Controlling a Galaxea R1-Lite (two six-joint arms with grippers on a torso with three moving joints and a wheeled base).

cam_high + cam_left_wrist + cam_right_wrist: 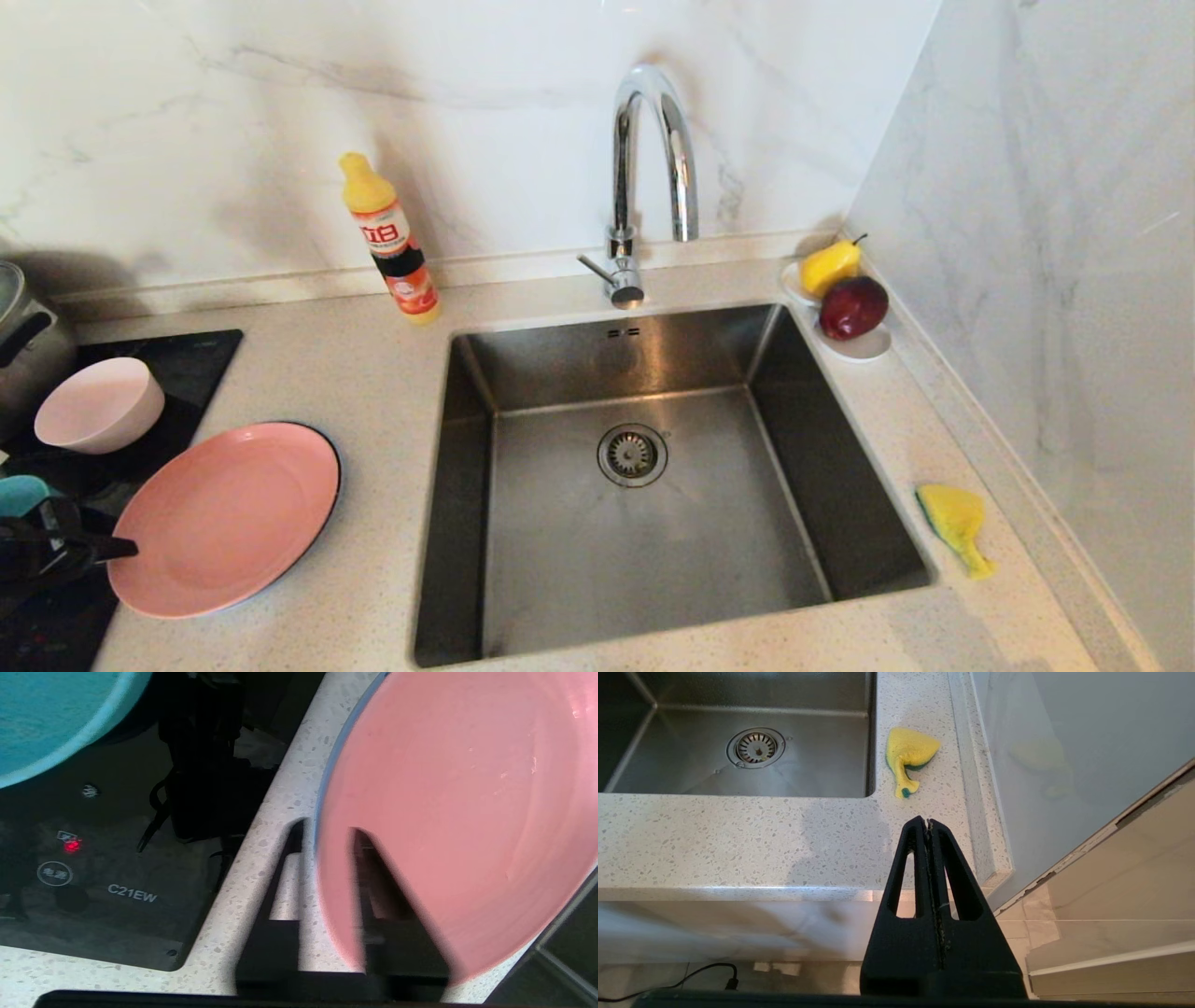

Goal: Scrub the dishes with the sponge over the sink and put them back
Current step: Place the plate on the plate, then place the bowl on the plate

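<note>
Head view shows us at the left of the counter, where our left gripper (117, 551) straddles the near-left rim of the salmon-pink plate (229, 513). Its jaws stand slightly spread, one finger either side of the rim, not clamped as far as we can tell. We judge this the release step for the first dish. Next we must open wider and leave the plate on the counter. The sponge (954, 523) lies on the counter right of the basin. Our right gripper (928, 823) waits above the counter's near edge, jaws pressed together.
</note>
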